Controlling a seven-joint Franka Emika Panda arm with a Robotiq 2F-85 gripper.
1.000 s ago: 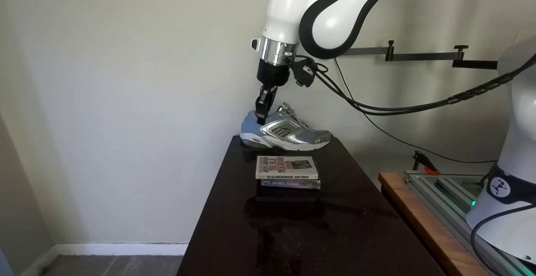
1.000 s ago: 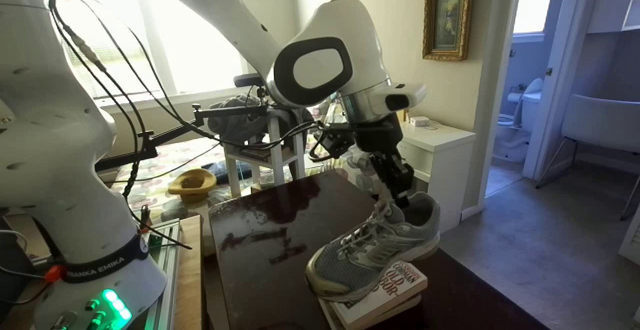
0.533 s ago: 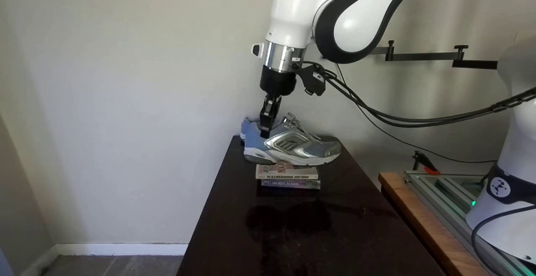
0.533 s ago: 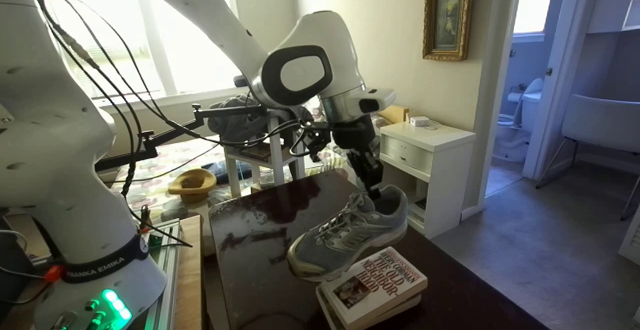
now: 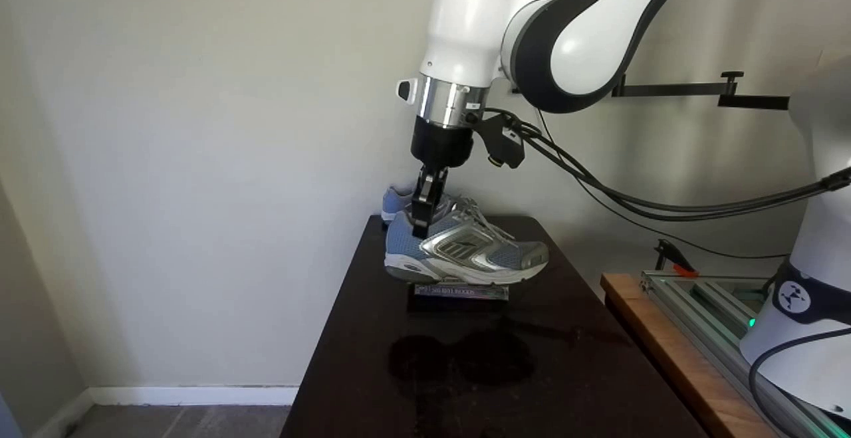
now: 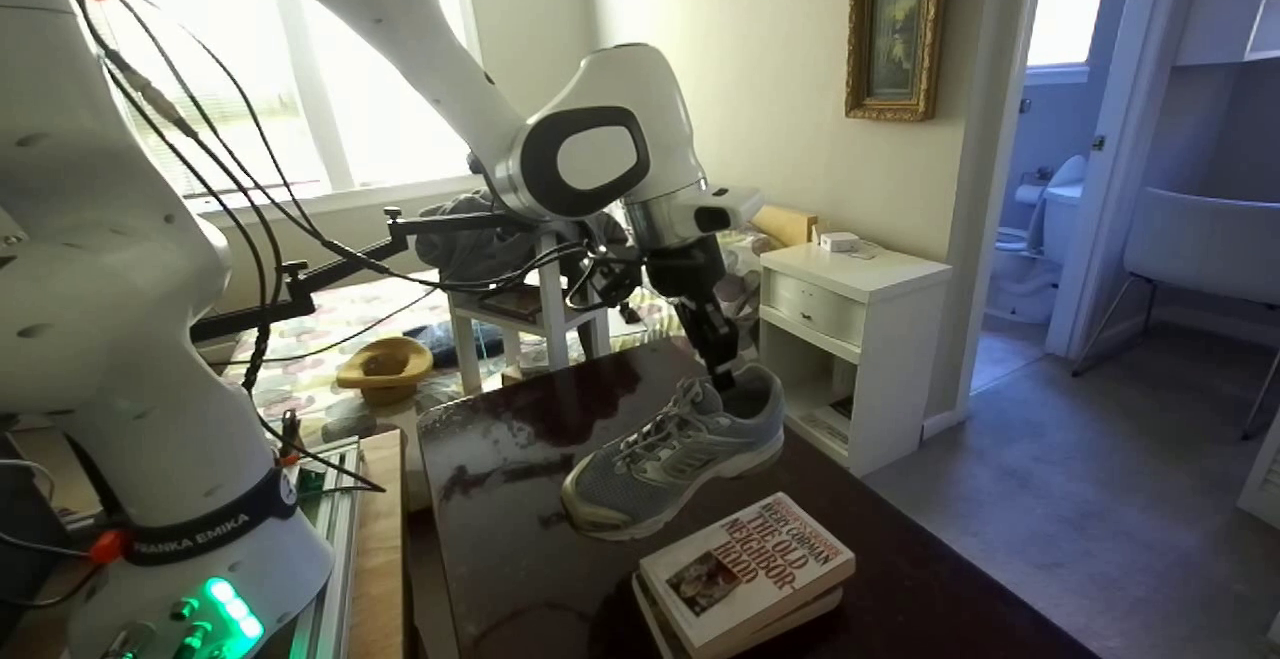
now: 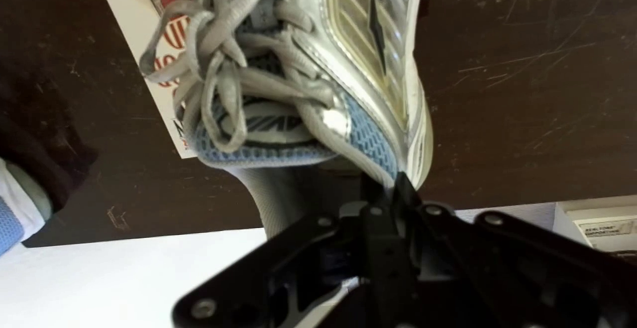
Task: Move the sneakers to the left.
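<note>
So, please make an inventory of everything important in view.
table: one, dark brown, centre
held sneaker: one, silver and blue, above table
other sneaker: one, blue and white, table's end
books: at least two, top white, on table
bed: one, multicoloured, behind table
hat, probably: one, yellow, near bed
nightstand: one, white, beyond table
picture: one, gold frame, on wall
toilet: one, white, next room
arm: one, mostly white, above table
gripper: one, black, shut on held sneaker
</note>
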